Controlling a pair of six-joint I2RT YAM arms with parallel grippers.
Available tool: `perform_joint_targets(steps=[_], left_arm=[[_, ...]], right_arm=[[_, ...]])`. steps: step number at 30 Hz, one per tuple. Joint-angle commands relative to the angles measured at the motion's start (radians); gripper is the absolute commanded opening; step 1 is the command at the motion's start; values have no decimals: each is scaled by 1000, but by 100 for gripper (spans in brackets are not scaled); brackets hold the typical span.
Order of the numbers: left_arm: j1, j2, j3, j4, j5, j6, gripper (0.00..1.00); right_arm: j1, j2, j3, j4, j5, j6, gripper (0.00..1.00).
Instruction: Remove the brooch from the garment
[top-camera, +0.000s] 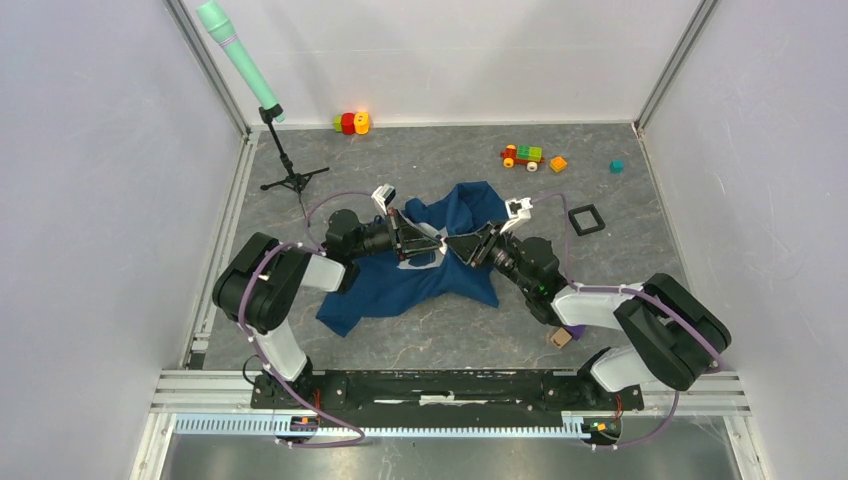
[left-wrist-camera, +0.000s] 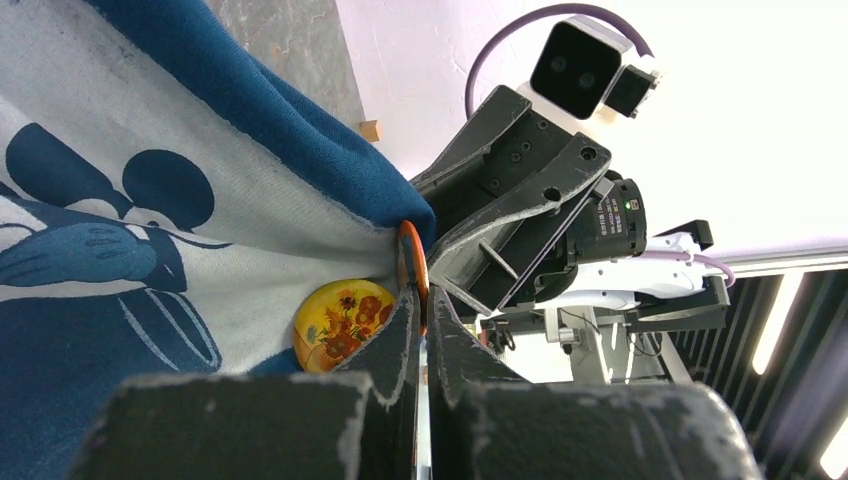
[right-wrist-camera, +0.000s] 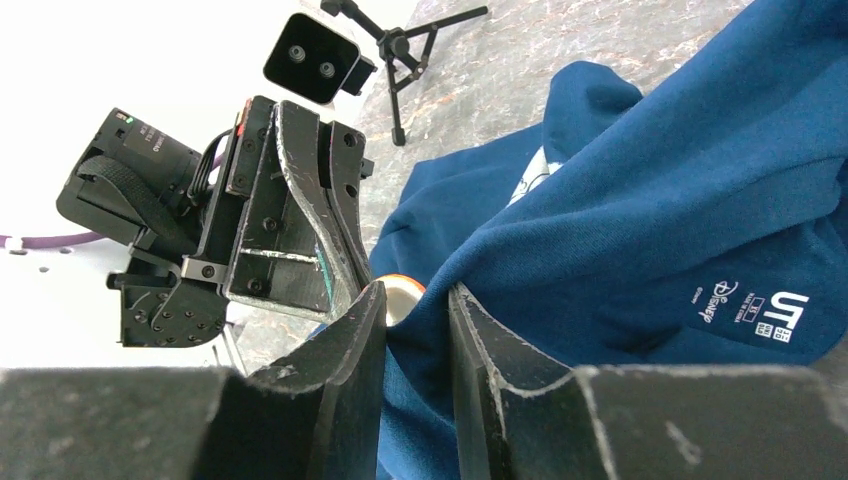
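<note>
We catalogue: left arm (top-camera: 262, 282), right arm (top-camera: 668, 332), both with black joint housings and white links | lilac cables (right-wrist-camera: 30, 241) along each | fingers (right-wrist-camera: 345, 350) dark grey, scuffed pale at edges, screw-holed | wrist cameras (left-wrist-camera: 585, 65) white-cased, black-faced.

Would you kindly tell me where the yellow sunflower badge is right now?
In the left wrist view the sunflower badge sits on the T-shirt's white print, just left of the left fingers, below the orange-rimmed disc they pinch.

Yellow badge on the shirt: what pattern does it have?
Orange-brown sunflowers; the badge shows best in the left wrist view.
</note>
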Motion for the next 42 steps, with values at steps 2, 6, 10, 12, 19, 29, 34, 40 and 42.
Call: perform_joint_targets(steps=[2, 6, 10, 12, 19, 29, 34, 40, 42], left_arm=[[-2, -3, -3, 192, -58, -87, 2], [-3, -8, -17, 219, -88, -104, 2], [-3, -23, -38, 242, -128, -124, 2], [-3, -29, -49, 265, -147, -141, 2], [7, -15, -45, 309, -157, -171, 2], [60, -33, -35, 235, -119, -124, 2], [58, -86, -46, 107, -108, -26, 2], [54, -127, -64, 37, -100, 31, 2], [52, -141, -59, 5, -84, 52, 2]], right_arm=[[33, 7, -1, -120, 13, -87, 33], [54, 11, -3, -122, 40, -102, 33], [71, 18, -6, -117, 61, -108, 36], [72, 15, -11, -116, 71, -116, 37], [72, -29, -28, -151, 96, -154, 43], [64, -110, 2, -277, 110, -222, 44], [32, -106, 11, -245, 44, -136, 68], [-2, -80, -1, -85, -66, -28, 78], [-2, -53, 23, -86, -113, -60, 76]])
